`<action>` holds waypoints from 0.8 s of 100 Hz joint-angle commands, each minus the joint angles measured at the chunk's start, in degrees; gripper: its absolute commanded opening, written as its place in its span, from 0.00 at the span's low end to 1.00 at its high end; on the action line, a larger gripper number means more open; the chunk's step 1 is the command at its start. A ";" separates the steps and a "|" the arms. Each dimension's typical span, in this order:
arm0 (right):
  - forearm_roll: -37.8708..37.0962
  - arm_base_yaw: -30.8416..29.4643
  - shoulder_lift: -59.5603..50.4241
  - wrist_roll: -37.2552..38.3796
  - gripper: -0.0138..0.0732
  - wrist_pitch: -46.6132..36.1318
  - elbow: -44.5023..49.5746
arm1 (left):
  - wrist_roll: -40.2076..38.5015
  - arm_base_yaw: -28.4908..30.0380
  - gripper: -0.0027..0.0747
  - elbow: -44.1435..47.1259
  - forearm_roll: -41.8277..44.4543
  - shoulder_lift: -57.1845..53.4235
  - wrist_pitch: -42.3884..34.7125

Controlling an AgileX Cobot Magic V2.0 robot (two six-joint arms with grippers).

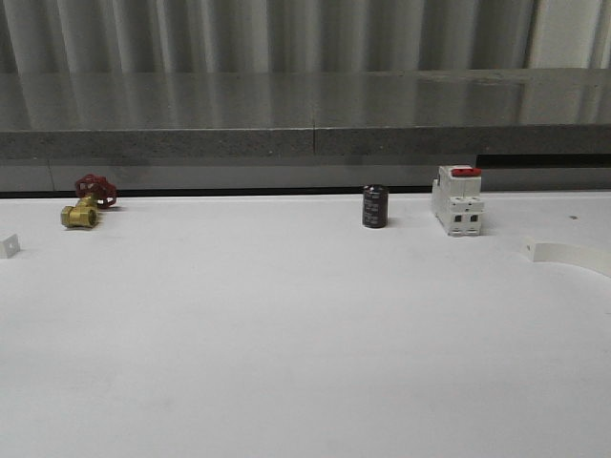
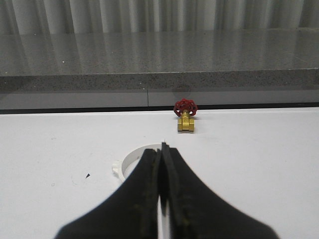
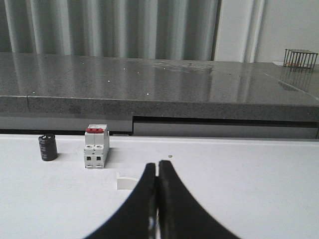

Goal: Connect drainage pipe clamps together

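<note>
One drainage pipe clamp (image 1: 573, 256), a white curved band, lies on the white table at the far right; its flat end tab (image 3: 127, 181) sticks out beside my right gripper (image 3: 158, 167). The right gripper is shut, with nothing seen between its black fingers (image 3: 172, 199), which hide the rest of that band. The other clamp (image 2: 130, 160) lies on the table just past my left gripper (image 2: 163, 149), partly hidden by its fingers (image 2: 142, 199). A small white end tab (image 1: 10, 245) of it shows at the table's left edge. The left gripper is shut too, its tips above the band.
A brass valve with a red handwheel (image 1: 86, 204) stands at the back left. At the back right are a black cylinder (image 1: 374, 206) and a white breaker with a red top (image 1: 458, 200). A grey stone ledge (image 1: 305, 124) runs along the table's far edge.
</note>
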 commanded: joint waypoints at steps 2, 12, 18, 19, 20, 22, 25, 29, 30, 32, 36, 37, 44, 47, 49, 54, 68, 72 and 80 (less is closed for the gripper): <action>0.09 -0.08 -1.03 -0.10 0.08 -5.00 -1.08 | -0.03 -0.04 0.01 2.55 0.08 -1.46 -4.78; 0.09 -0.08 -1.03 -0.10 0.08 -5.00 -1.08 | -0.03 -0.04 0.01 2.55 0.08 -1.46 -5.00; 0.09 -0.08 -1.03 -0.10 0.08 -5.00 -1.08 | -0.03 -0.04 0.01 2.55 0.08 -1.46 -6.20; 0.09 -0.08 -1.03 -0.10 0.08 -5.00 -1.08 | -0.03 -0.04 0.01 2.55 0.08 -1.46 -6.39; 0.09 -0.08 -1.03 -0.10 0.08 -5.00 -1.08 | -0.03 -0.04 0.01 2.55 0.08 -1.46 -6.96; 0.09 -0.08 -1.03 -0.10 0.08 -5.00 -1.08 | -0.03 -0.04 0.01 2.55 0.08 -1.46 -7.97; 0.09 -0.08 -1.03 -0.10 0.08 -5.00 -1.08 | -0.03 -0.04 0.01 2.55 0.08 -1.46 -9.61; 0.09 -0.08 -1.03 -0.10 0.08 -5.00 -1.08 | -0.03 -0.04 0.01 2.55 0.08 -1.46 -12.11; 0.09 -0.08 -1.03 -0.10 0.08 -5.00 -1.08 | -0.42 -0.04 0.01 2.55 0.08 -1.46 -12.42; 0.09 -0.08 -1.03 -0.10 0.08 -5.00 -1.08 | -0.03 -0.04 0.01 2.29 0.08 -1.46 -13.18; 0.09 -0.08 -1.03 -0.10 0.08 -5.00 -1.08 | -0.03 -0.04 0.01 1.54 0.08 -1.46 -13.10; 0.09 -0.08 -1.03 -0.10 0.08 -5.00 -1.08 | -0.03 -0.04 0.01 1.36 0.08 -1.46 -12.94; 0.09 -0.08 -1.03 -0.10 0.08 -5.00 -1.08 | -0.03 -0.04 0.01 -1.07 1.01 -1.46 -9.05; 0.09 -0.08 -1.03 -0.10 0.08 -5.00 -1.08 | -0.03 -0.04 0.01 -2.29 1.82 -1.33 -6.58; 0.09 -0.08 -1.03 -0.10 0.08 -5.00 -1.08 | -0.03 -0.04 0.01 -3.21 2.35 -1.17 -5.09; 0.09 -0.08 -1.03 -0.10 0.08 -5.00 -1.08 | -0.03 -0.04 0.01 -5.32 2.85 -0.46 -2.63; 0.09 -0.08 -1.03 -0.10 0.08 -5.00 -1.08 | -0.03 -0.04 0.01 -11.09 3.16 3.33 2.16; 0.09 -0.08 -1.03 -0.10 0.08 -5.00 -1.08 | -0.03 -0.04 0.01 -12.85 2.94 4.85 4.19; 0.09 -0.08 -1.03 -0.10 0.08 -5.00 -1.08 | -0.42 -0.04 0.01 -15.80 2.07 8.05 8.32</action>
